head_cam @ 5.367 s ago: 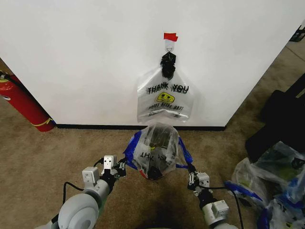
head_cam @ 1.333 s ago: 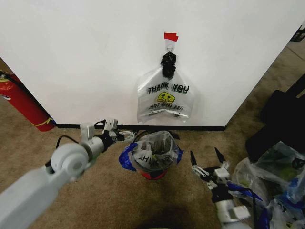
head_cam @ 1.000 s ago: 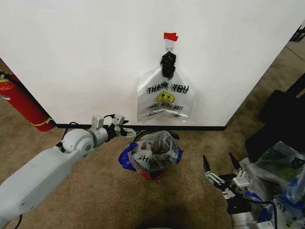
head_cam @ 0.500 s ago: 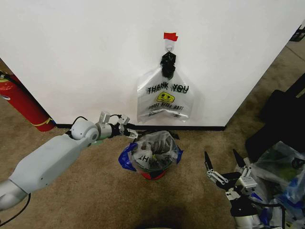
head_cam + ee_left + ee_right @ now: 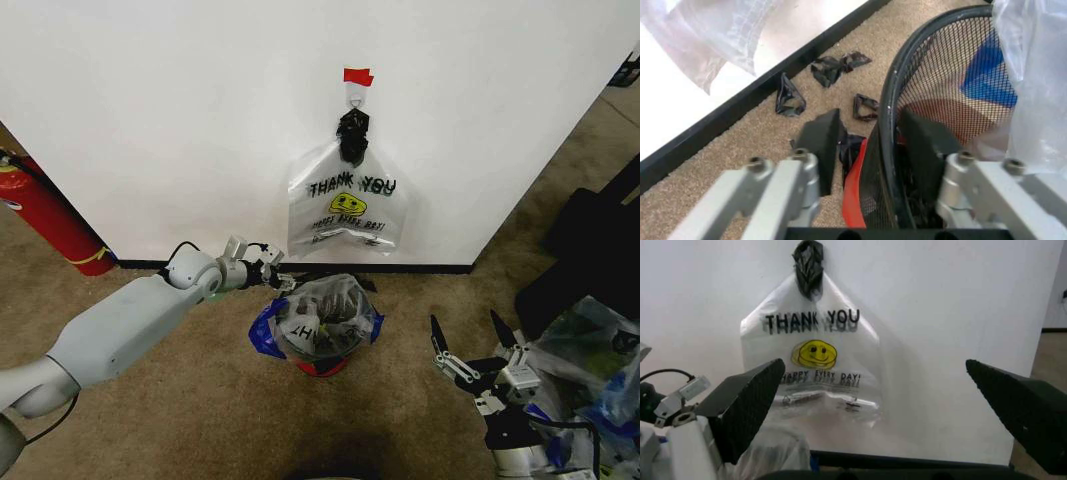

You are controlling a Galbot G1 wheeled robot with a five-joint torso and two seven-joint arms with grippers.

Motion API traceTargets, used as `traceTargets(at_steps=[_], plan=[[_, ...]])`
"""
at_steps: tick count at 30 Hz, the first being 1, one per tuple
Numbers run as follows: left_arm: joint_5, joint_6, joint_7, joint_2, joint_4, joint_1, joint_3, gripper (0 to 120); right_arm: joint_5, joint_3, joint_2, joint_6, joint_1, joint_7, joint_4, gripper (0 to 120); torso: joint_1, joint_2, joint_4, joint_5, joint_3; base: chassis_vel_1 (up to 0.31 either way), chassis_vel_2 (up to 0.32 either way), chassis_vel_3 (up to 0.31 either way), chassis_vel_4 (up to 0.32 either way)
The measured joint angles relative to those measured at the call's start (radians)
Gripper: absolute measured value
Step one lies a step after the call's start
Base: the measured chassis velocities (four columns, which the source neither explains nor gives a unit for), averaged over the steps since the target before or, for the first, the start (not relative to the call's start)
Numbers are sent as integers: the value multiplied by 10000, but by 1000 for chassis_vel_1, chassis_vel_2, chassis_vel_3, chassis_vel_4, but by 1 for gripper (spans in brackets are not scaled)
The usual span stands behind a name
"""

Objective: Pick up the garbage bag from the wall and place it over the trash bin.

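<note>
From the head camera, the garbage bag [image 5: 322, 315] sits draped in and over the trash bin [image 5: 320, 362] on the carpet below the wall [image 5: 180, 120], the left end effector [image 5: 277, 280] reaching to the bin's far-left rim while the right end effector [image 5: 478, 338] waits to the right, spread wide. The left wrist camera shows the left end effector [image 5: 870, 150] partly spread, its two fingers [image 5: 820, 145] straddling the mesh rim of the trash bin [image 5: 940, 90], one outside and one inside, with the garbage bag [image 5: 1033, 85] just beside. The right wrist camera shows the right end effector [image 5: 907, 405] wide apart, facing the "THANK YOU" bag [image 5: 815, 370] hanging on the wall [image 5: 940, 300].

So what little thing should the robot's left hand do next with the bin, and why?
Probably close the left hand on the trash bin rim. Its fingers are open and sit either side of the black mesh rim, one inside and one outside. The garbage bag already drapes over the bin, bunched with blue folds hanging outside. Gripping the rim would likely steady the bin. The right hand waits open, well off to the side.
</note>
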Motion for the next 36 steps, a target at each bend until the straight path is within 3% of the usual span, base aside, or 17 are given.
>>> traceTargets(at_steps=[2, 7, 17, 23, 28, 36], plan=[[11, -34, 6, 0, 0, -22, 73, 30, -4, -20, -1, -19, 33, 4, -17, 100, 0, 0, 0, 0, 0, 0, 0, 0, 0], [-25, -81, -7, -42, -4, -69, 206, 8, -28, -103, -16, -199, 211, 200, -23, 100, 0, 0, 0, -1, 0, 0, 0, 0, 0], [-861, 179, -1027, 66, -887, 669, -337, 3, -184, -306, -27, -440, 436, 487, -144, 100, 0, 0, 0, -1, 0, 0, 0, 0, 0], [-1897, 563, -2530, 625, -2127, 1532, -1313, 3, -225, -500, -205, -844, 668, 753, -117, 100, 0, 0, -1, -2, -1, 0, 0, 0, 0], [-3038, 1002, -4317, 1075, -3466, 2600, -3055, 3, -166, -622, -342, -1257, 877, 1029, -136, 100, 0, 0, 3, 0, -1, 0, 0, 0, 0], [-4154, 907, -6714, 1135, -4724, 3418, -4010, 3, -166, -796, -453, -1440, 1111, 1224, -270, 100, 0, 0, -2, 1, -1, 0, 0, 0, 0]])
